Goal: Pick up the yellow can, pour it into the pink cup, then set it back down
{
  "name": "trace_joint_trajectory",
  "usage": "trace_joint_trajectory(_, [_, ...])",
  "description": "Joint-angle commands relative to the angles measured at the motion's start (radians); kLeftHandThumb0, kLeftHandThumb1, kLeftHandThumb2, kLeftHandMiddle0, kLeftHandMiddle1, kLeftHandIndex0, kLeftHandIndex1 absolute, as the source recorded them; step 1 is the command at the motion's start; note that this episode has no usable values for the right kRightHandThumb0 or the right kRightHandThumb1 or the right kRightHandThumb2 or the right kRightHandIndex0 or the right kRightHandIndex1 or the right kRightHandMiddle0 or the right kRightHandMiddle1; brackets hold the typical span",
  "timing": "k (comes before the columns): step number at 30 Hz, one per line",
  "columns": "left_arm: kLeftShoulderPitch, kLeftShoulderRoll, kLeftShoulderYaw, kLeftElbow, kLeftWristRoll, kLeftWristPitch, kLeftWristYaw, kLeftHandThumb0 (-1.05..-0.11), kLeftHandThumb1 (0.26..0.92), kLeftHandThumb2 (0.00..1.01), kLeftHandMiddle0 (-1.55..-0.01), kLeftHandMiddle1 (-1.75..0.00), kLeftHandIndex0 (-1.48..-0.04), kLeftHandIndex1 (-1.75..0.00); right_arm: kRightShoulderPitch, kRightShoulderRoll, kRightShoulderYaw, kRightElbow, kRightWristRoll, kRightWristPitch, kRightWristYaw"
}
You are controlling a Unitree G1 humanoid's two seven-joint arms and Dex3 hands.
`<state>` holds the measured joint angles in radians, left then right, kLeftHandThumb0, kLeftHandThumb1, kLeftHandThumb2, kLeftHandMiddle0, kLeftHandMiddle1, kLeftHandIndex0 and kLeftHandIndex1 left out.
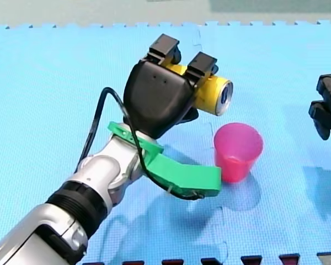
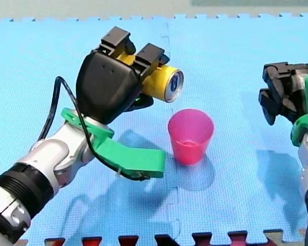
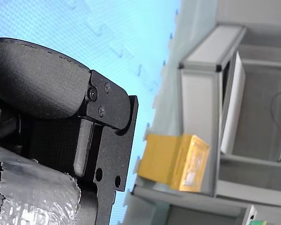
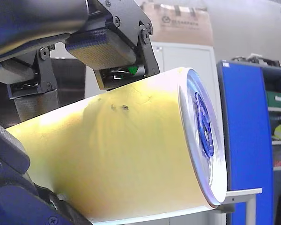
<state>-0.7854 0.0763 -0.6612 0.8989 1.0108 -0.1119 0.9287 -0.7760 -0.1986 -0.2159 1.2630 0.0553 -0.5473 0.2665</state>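
Yellow can [image 1: 211,95]: lifted, in the pour stage; return to the mat is outstanding.

1. Left arm: enters from the near left corner and rises toward the middle of the blue foam mat [image 1: 49,83]. A green bracket [image 1: 182,172] is fitted at the wrist.
2. Left hand [image 1: 157,96]: closed around the can's body from above and behind. In the second wrist view the fingers [image 4: 103,47] press on the can's upper wall. The grip looks firm.
3. Can, position: held clear of the mat, tipped almost onto its side, with the lid end turned toward the cup and slightly downward. The lid end sits above the cup and a little to the robot's left of its rim. I cannot tell whether the mouth is directly over the opening. No stream of liquid is visible.
4. Pink cup [image 1: 238,150]: upright on the mat, just beyond the bracket's tip and apart from the can. The part of its inside that shows looks empty.
5. Right hand [image 2: 280,92]: raised at the right edge, well apart from the cup, holding nothing. I cannot tell whether it is open or closed.

Progress, as judged:
- Pick-up is done.
- Tipping is well advanced, but no transfer into the cup is confirmed.
- Remaining: finish the pour, right the can, stand it on the mat and release it.
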Motion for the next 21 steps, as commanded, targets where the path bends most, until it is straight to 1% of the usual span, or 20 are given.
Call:
trace_joint_trajectory(1, [-0.011,0.006,-0.003,-0.004,0.0,0.007,0.006,-0.361,0.889,0.0,-0.75,-1.71,-0.76,-1.15,0.001,-0.002,-0.002,-0.002,0.002,-0.001,-0.001])
trace_joint_trajectory(10, [-0.015,0.008,-0.014,0.002,-0.001,0.011,0.003,-0.361,0.888,0.0,-0.75,-1.71,-0.78,-1.11,-0.001,-0.001,-0.004,-0.002,0.005,0.003,-0.001])
trace_joint_trajectory(21, [-0.017,0.013,-0.017,0.006,-0.003,0.009,0.006,-0.36,0.885,0.0,-0.75,-1.72,-0.78,-1.13,-0.002,-0.001,-0.006,-0.002,0.006,0.002,-0.002])
